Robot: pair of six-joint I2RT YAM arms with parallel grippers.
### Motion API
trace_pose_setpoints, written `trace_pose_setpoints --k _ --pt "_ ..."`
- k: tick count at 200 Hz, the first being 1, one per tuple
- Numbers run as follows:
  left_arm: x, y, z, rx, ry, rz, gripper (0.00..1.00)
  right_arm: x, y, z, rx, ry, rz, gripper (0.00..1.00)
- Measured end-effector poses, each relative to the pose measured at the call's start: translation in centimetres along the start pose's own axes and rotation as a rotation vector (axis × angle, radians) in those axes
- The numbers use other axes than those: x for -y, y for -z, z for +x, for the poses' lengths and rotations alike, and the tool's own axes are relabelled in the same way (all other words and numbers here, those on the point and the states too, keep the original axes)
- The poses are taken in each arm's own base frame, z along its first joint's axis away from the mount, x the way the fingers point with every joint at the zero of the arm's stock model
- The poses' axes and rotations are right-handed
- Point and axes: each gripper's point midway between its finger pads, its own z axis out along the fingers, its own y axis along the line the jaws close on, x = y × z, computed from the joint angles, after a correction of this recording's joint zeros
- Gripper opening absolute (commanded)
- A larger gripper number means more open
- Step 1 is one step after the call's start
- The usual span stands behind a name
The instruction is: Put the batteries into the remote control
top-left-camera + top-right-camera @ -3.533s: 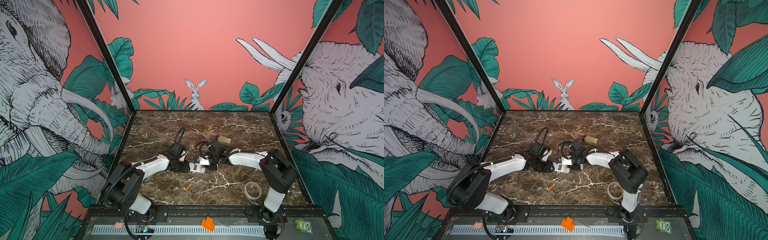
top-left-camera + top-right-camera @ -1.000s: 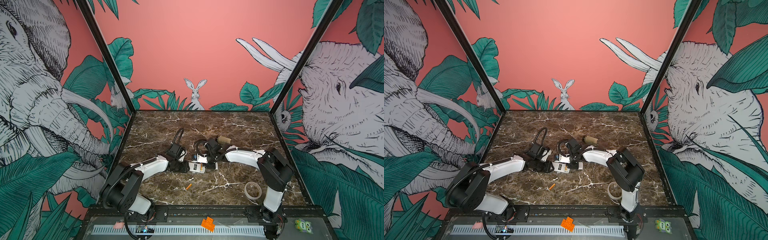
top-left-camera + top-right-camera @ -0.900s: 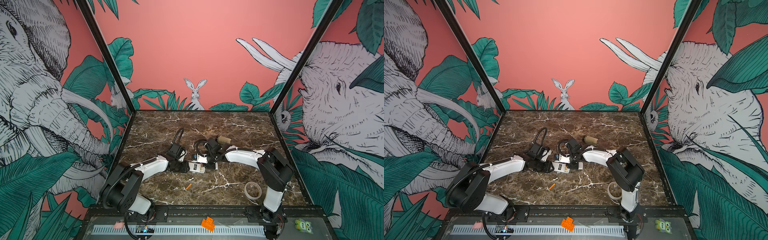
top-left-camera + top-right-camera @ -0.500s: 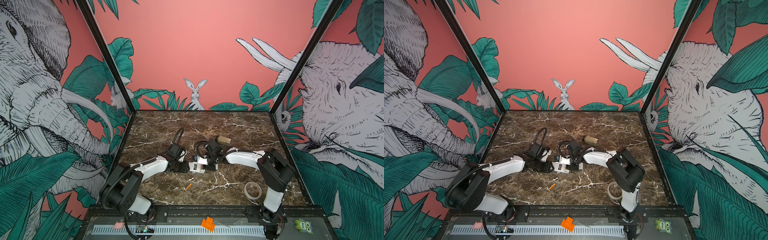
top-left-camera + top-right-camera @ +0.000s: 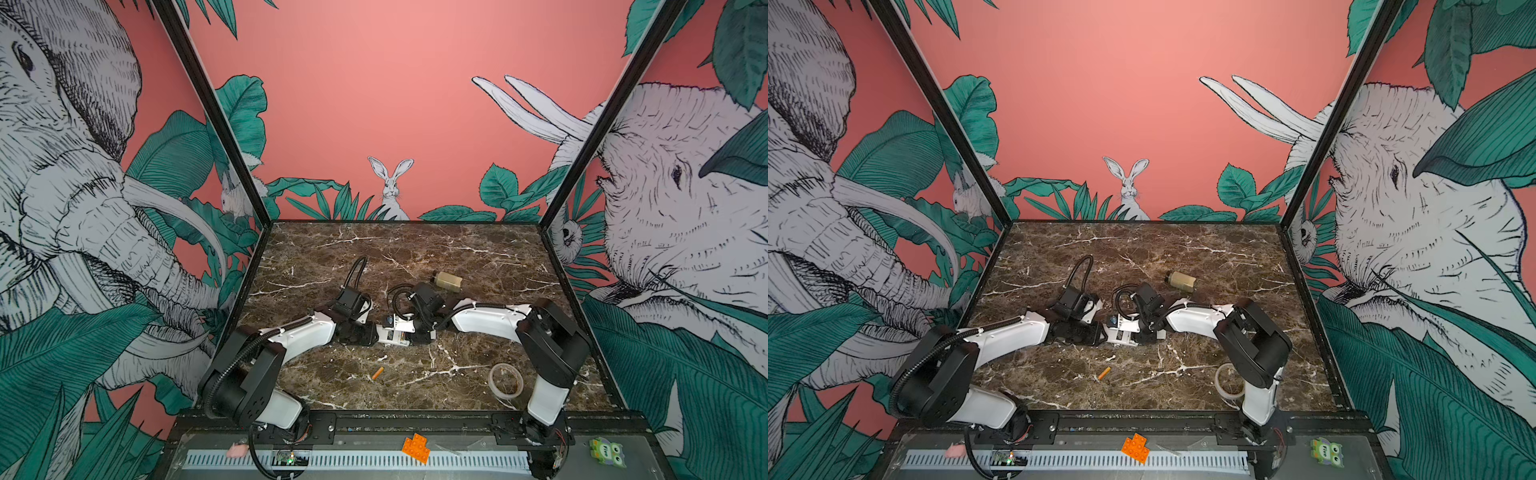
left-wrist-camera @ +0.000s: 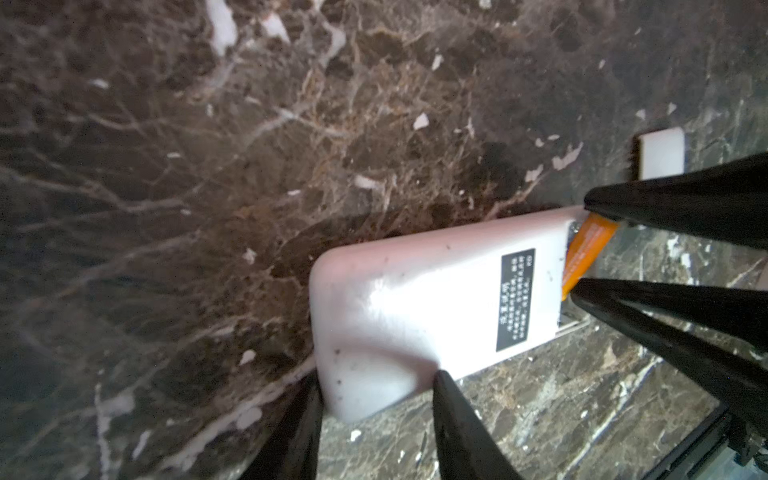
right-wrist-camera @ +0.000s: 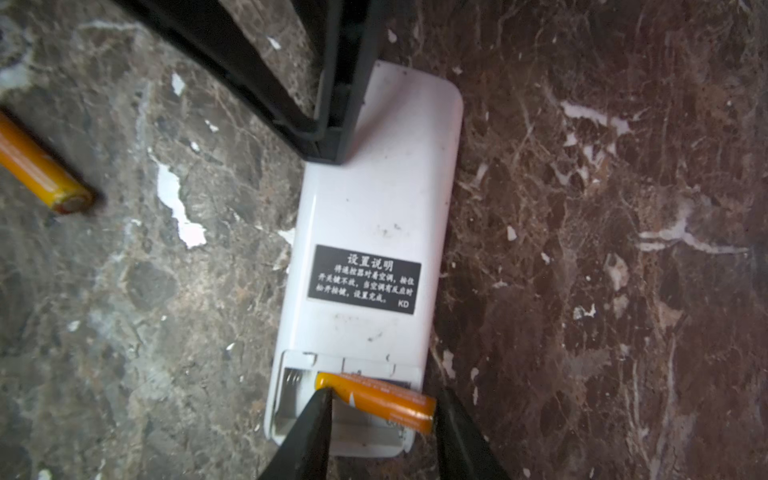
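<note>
The remote control lies back up on the marble, white with a black label, and shows mid-table in both top views. Its battery bay is uncovered. One orange battery lies askew in the bay, one end over the remote's edge. My right gripper is open, a fingertip at each end of this battery, as the left wrist view also shows. My left gripper is part open at the remote's closed end. A second battery lies loose nearer the front.
A beige block lies behind the right arm. A clear tape ring sits front right. A small flat white piece lies near the remote. On the front rail rest an orange toy brick and a green toy.
The right gripper's jaws have widened around the battery in the bay. The left gripper, the remote and the loose battery have stayed where they were.
</note>
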Motion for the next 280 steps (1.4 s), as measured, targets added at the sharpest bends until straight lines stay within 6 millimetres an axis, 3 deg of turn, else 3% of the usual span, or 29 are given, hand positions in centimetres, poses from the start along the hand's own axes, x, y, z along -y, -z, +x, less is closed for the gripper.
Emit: trace_pose_setpoints --k 125,187,280 --pt "-0.1 -0.01 0.01 0.002 0.004 -0.002 0.41 -0.64 -0.21 -0.3 0.019 -0.018 0.032 0.44" --pt "-0.07 -0.03 -0.07 0.005 0.003 0.0 0.4 -0.6 -0.05 -0.18 0.02 -0.038 0.046 0.37" --pt "-0.03 -0.12 -0.22 0.012 0.0 0.003 0.39 -0.77 0.56 0.09 0.021 -0.055 0.052 0.37"
